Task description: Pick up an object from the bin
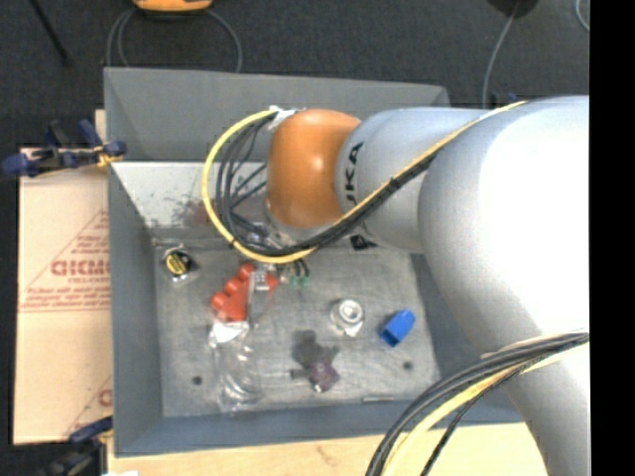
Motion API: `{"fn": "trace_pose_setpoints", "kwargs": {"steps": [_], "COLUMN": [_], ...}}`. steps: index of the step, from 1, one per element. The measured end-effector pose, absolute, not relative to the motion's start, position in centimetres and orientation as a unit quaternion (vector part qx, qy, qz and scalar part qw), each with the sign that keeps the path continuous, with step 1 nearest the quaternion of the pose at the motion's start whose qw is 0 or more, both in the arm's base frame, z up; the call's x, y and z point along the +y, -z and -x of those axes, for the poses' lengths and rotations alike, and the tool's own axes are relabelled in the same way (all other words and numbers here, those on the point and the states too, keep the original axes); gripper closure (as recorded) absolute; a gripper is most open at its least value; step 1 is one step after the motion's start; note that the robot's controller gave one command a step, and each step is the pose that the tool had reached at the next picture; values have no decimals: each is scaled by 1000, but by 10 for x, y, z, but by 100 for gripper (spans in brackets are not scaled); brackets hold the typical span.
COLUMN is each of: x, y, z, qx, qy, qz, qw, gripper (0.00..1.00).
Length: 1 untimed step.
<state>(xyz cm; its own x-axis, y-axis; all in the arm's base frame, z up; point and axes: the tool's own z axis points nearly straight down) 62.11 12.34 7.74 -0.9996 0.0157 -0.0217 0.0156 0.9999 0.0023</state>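
My gripper point(269, 270) pokes out from under the arm's orange cover, low over the middle left of the bin floor. Its tip is right at the upper right end of a red plastic toy piece point(231, 297), which lies slanted on the floor; whether they touch is hidden. A tiny green thing point(298, 282) lies just to the gripper's right. Below the red piece lies a crumpled clear plastic thing point(230, 363).
A small round black-and-yellow thing point(179, 263) sits at the left. A dark purple figure point(316, 363), a silvery white cap point(347, 315) and a blue block point(397, 327) lie along the lower right. The arm covers the bin's upper right.
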Motion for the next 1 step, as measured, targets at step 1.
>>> {"fn": "trace_pose_setpoints", "kwargs": {"steps": [1], "x": [130], "y": [-221], "z": [-615], "qx": [1000], "qy": [-2], "qz": [-5], "qw": [6], "gripper": [100]}}
